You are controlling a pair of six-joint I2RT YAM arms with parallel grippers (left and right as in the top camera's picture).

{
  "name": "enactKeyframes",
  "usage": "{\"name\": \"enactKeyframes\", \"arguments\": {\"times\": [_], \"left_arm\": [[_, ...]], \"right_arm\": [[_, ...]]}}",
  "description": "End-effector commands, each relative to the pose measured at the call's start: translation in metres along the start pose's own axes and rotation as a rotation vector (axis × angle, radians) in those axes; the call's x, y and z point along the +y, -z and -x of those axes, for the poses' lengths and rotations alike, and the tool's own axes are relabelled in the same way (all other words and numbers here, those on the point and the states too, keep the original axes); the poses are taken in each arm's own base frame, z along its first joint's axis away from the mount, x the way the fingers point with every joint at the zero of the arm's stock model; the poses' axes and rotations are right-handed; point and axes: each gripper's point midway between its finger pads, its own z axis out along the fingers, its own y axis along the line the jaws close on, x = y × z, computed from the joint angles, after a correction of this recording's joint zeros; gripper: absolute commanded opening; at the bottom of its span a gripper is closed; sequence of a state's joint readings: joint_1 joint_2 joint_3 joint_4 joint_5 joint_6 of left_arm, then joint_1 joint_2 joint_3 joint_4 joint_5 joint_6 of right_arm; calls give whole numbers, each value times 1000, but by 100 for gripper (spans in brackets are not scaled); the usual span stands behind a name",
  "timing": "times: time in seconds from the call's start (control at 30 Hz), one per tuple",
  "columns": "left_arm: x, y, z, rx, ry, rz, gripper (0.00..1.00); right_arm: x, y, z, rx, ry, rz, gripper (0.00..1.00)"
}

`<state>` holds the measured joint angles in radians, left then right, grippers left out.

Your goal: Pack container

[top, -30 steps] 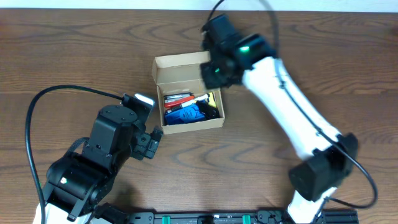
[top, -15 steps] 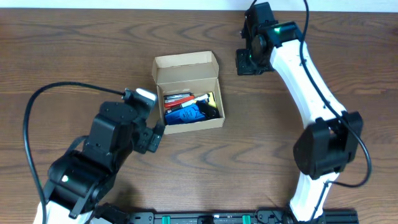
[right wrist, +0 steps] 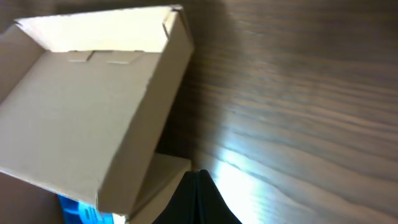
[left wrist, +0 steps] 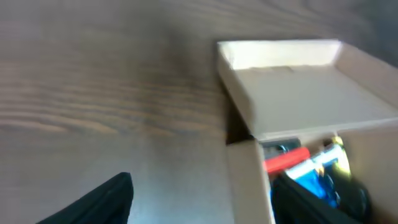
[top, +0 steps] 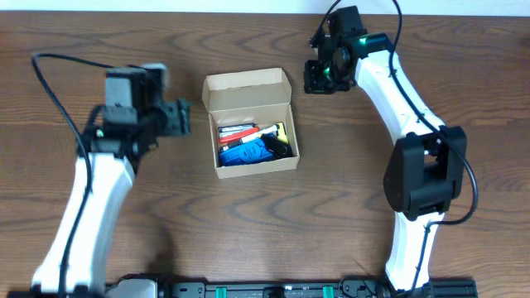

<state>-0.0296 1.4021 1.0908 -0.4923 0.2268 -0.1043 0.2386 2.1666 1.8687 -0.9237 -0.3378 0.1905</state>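
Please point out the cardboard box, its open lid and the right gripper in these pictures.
cardboard box (top: 258,165): overhead view, on its front wall.
open lid (top: 248,89): overhead view, middle of its inner face.
right gripper (right wrist: 198,186): right wrist view, at the shut fingertips.

Soft, even light falls from above on the dark wood bench (top: 464,74) in the overhead view. That frame is crisp except for the slightly smeared left arm (top: 91,190), and the container (top: 248,124) throws only a faint shadow. The left wrist view is heavily blurred throughout, with a pale sheen on the wood at lower centre and the lid (left wrist: 298,87) washed almost white. The right wrist view is also soft, with a bright streak of glare on the wood and deep shadow beside the lid.
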Motion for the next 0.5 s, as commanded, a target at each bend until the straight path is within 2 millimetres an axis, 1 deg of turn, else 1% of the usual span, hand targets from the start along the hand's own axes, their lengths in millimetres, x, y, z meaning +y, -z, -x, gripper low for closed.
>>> {"name": "enactKeyframes", "arguments": {"times": [0.0, 0.03, 0.1, 0.2, 0.23, 0.27, 0.3, 0.37, 0.47], "left_arm": [[3, -29, -2, 67, 221, -132, 71], [4, -40, -4, 87, 254, -172, 70], [4, -59, -8, 119, 278, -238, 58], [2, -84, -17, 168, 341, -294, 33], [4, -94, -21, 188, 380, -295, 23], [5, -101, -26, 205, 418, -291, 14], [6, -108, -31, 226, 460, -286, 7], [4, -119, -37, 256, 498, -315, 5], [-3, -130, -39, 270, 523, -381, 6]], "right_arm": [[2, -19, -5, 33, 15, 72, 2], [1, -21, -4, 30, 15, 75, 1], [-2, -28, -4, 31, 12, 79, 1], [-2, -41, -6, 46, 2, 108, 1], [-2, -42, -6, 51, -10, 117, 1], [-3, -48, -8, 63, -30, 126, 1], [-3, -52, -9, 70, -40, 136, 1], [-1, -60, -11, 82, -42, 173, 1], [0, -72, -14, 97, -69, 204, 1]]}}
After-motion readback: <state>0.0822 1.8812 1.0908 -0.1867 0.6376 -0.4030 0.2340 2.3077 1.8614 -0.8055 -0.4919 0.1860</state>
